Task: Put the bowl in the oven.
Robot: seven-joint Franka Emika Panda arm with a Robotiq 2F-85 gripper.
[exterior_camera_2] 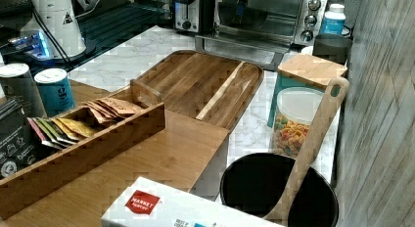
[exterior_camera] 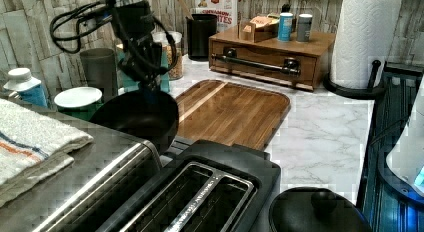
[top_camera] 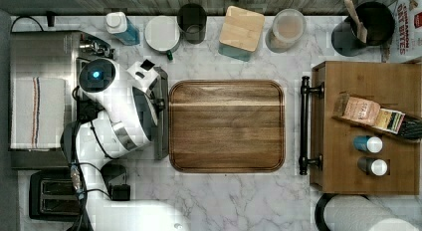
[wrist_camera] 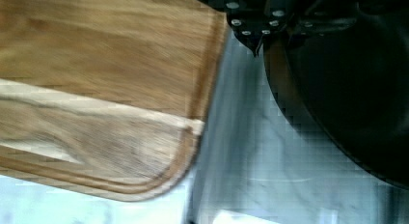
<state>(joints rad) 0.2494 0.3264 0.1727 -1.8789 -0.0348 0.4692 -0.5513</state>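
Above the oven's lowered door, the bowl (exterior_camera: 136, 118) hangs tilted in the air, its dark hollow facing the left view's camera. Its upper rim is pinched by the gripper (exterior_camera: 148, 86), whose fingers are closed on it from above. The wrist view shows the same bowl (wrist_camera: 357, 93) as a large dark curve right under the gripper's screws, with the door's glass beneath it.

The oven (exterior_camera: 75, 177) fills the left view's lower left, a folded striped towel (exterior_camera: 30, 142) lying on its steel top. From the right view the oven (exterior_camera_2: 274, 16) stands at the far end of the counter with its door (exterior_camera_2: 240, 48) dropped flat, and a dark shape with a bit of blue sits inside the opening; I cannot tell more of it from there.

Just beside the door lies the wooden board (top_camera: 226, 125), its edge close along the door's handle side in the top view. The arm (top_camera: 119, 116) reaches over the door from the top view's lower left. A black toaster (exterior_camera: 200, 192) sits next to the oven. A white dish (exterior_camera: 77, 97) and a dark tumbler (exterior_camera: 98, 67) stand behind the bowl in the left view.
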